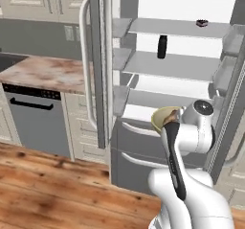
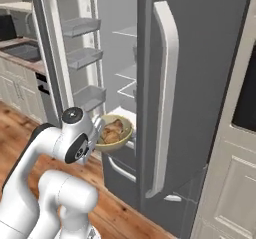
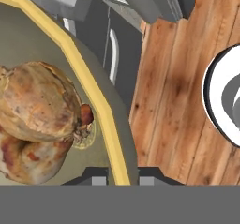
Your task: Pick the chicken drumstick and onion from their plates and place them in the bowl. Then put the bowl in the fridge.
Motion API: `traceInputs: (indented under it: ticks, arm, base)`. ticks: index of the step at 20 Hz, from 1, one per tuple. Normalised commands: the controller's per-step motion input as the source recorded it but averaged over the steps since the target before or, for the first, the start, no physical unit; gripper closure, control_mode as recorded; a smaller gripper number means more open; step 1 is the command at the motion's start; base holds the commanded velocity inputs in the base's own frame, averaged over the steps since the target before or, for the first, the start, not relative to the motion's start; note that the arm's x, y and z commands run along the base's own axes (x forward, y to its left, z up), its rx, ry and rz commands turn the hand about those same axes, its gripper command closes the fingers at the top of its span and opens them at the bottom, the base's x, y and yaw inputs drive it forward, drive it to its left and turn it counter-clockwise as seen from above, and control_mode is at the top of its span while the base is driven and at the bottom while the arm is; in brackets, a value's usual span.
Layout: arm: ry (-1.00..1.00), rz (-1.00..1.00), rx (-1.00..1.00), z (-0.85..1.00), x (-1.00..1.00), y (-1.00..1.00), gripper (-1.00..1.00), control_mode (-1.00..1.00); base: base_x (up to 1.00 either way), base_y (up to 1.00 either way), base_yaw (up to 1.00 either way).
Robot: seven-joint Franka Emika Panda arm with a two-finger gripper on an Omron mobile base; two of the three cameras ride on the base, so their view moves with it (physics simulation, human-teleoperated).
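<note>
My gripper (image 3: pixel 119 178) is shut on the yellowish rim of the olive-tan bowl (image 3: pixel 101 115) and holds it up in front of the open fridge (image 1: pixel 177 65). Inside the bowl lie two golden-brown lumps pressed together: the rounder onion (image 3: pixel 37 103) above and the chicken drumstick (image 3: pixel 28 160) below it in the hand view. From the left base view, the bowl (image 1: pixel 165 115) hangs level with the fridge's lowest shelf, just outside it. In the right base view, the bowl (image 2: pixel 117 133) with its brown contents sits beside the hand, near the fridge's right door (image 2: pixel 200 83). The plates are out of view.
The fridge's left door (image 1: pixel 98 65) stands open with door bins. A dark bottle (image 1: pixel 162 47) stands on the middle shelf and a small dark item (image 1: pixel 202 23) on the top one. A grey dishwasher (image 1: pixel 36 122) under a marbled counter (image 1: pixel 43 72) lies to the left. The floor is wood.
</note>
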Motion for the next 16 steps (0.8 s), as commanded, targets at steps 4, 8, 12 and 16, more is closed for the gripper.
traceInputs:
  ticks: [4,8,12,16]
  arm:
    - [0.00,0.00,0.00,0.00,0.00,0.00,1.00,1.00]
    - [0.00,0.00,0.00,0.00,0.00,0.00,1.00,1.00]
    - [0.00,0.00,0.00,0.00,0.00,0.00,1.00,1.00]
    - [0.00,0.00,0.00,0.00,0.00,0.00,1.00,1.00]
  base:
    - [0.35,0.54,-0.14]
    - [0.32,0.54,-0.13]
    - [0.39,0.14,-0.33]
    - [0.37,0.08,-0.44]
